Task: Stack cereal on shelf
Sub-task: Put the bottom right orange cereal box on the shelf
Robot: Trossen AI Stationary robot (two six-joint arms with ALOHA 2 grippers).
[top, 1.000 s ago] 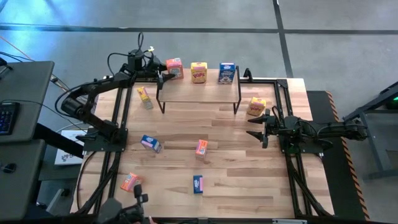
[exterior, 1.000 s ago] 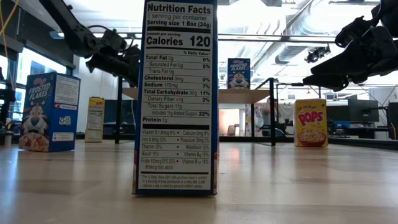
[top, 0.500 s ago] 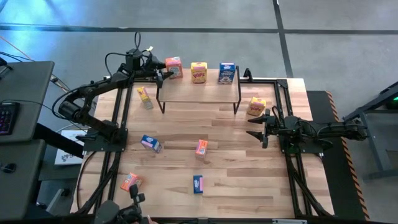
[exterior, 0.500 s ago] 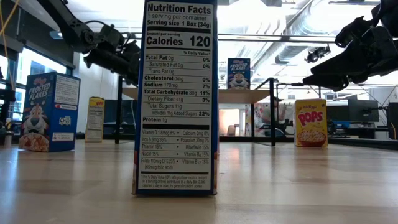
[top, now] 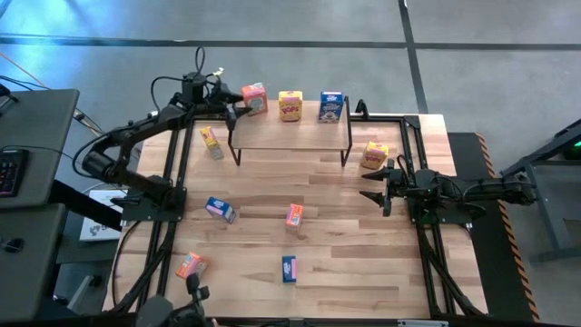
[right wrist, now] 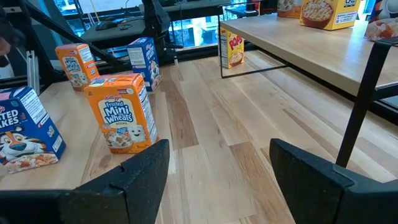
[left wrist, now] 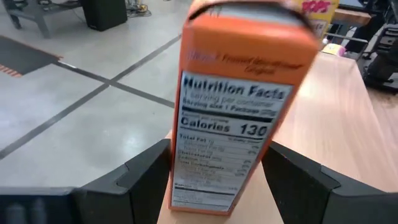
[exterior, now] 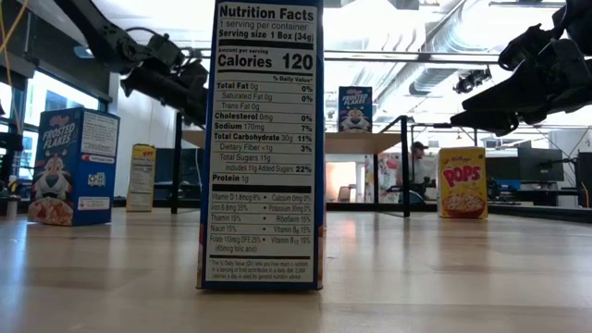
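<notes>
Three cereal boxes line the far edge of the shelf (top: 290,134): orange-red (top: 255,97), yellow (top: 290,105) and blue (top: 331,106). My left gripper (top: 238,103) is at the shelf's far left corner, part open around the orange-red box (left wrist: 230,124), whose nutrition panel faces the wrist. The box's bottom is over the shelf top. I cannot tell whether it rests there. My right gripper (top: 374,186) stays open at the table's right side with nothing between its fingers (right wrist: 143,174). My left gripper has its two fingers beside the orange-red box's two broad faces (left wrist: 179,155), low on the box. The fingers come from the table's left, nearly level and slanting slightly down. The box stands about upright between them.
Several loose boxes are on the table. A yellow one (top: 211,141) is left of the shelf and another yellow one (top: 375,154) right of it. Two blue boxes (top: 219,209) (top: 289,268) and two orange ones (top: 293,215) (top: 190,265) lie nearer. The nearest blue box fills the low view (exterior: 264,139).
My left gripper has edged up a little at the shelf's far left corner and tilted slightly. The gap between its fingers looks unchanged. The orange-red box stays at about the same spot.
</notes>
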